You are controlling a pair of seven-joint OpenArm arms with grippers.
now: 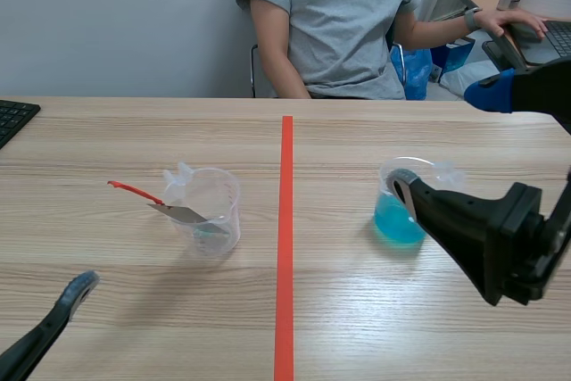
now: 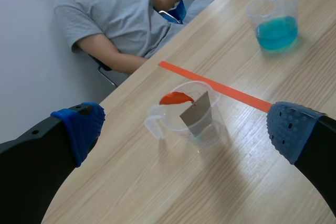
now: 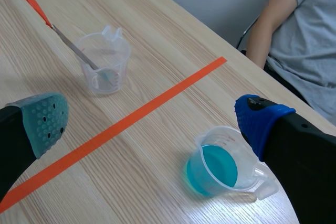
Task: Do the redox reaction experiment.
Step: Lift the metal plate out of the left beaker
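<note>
A clear beaker [image 1: 210,211] stands left of the tape line with a red-handled metal spatula [image 1: 169,207] leaning in it. Right of the line, a beaker of blue liquid [image 1: 400,211] stands upright. My right gripper [image 3: 152,121] is open, and the blue-liquid beaker [image 3: 218,169] sits just inside its blue-padded finger [image 3: 260,121], ungripped. My left gripper [image 2: 186,129] is open low at the near left. The clear beaker [image 2: 191,116] with the spatula [image 2: 178,99] stands well ahead of it, and only one of its fingers [image 1: 78,287] shows in the scene view.
A person [image 1: 330,24] sits across the table, one hand on a laptop [image 1: 549,37] at the far right. A black keyboard corner [image 1: 13,118] lies at the far left edge. The orange-red tape line [image 1: 286,247] runs down the table's middle.
</note>
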